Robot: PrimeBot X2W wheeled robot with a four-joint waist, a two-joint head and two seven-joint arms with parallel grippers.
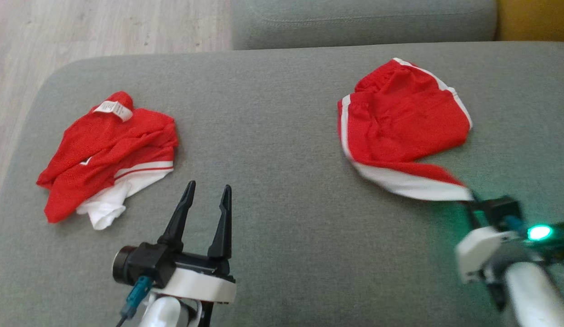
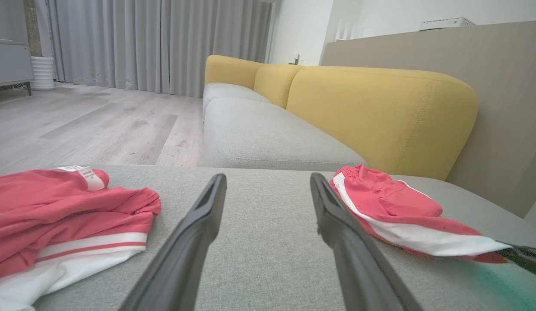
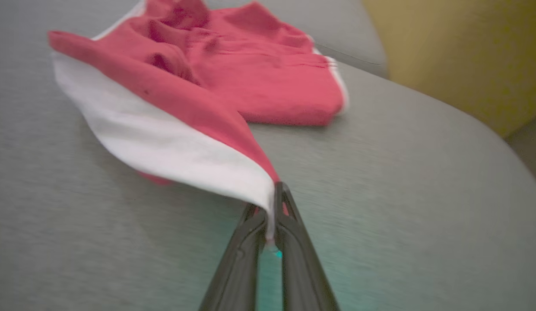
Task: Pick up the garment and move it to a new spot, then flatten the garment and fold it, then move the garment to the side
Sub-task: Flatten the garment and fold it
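The right gripper (image 3: 276,195) is clamped on the near corner of the shorts (image 1: 400,118) – the white hem is pinched between its two fingers, pulled out into a point and raised a little off the cushion (image 1: 272,136); the rest of the shorts lies crumpled on the cushion's right part, near the yellow backrest (image 2: 371,112). The left gripper (image 1: 208,187) hovers over the middle of the cushion, jaws wide, nothing between them; a second red-and-white garment – a shirt (image 1: 109,150) – lies bunched just to its left.
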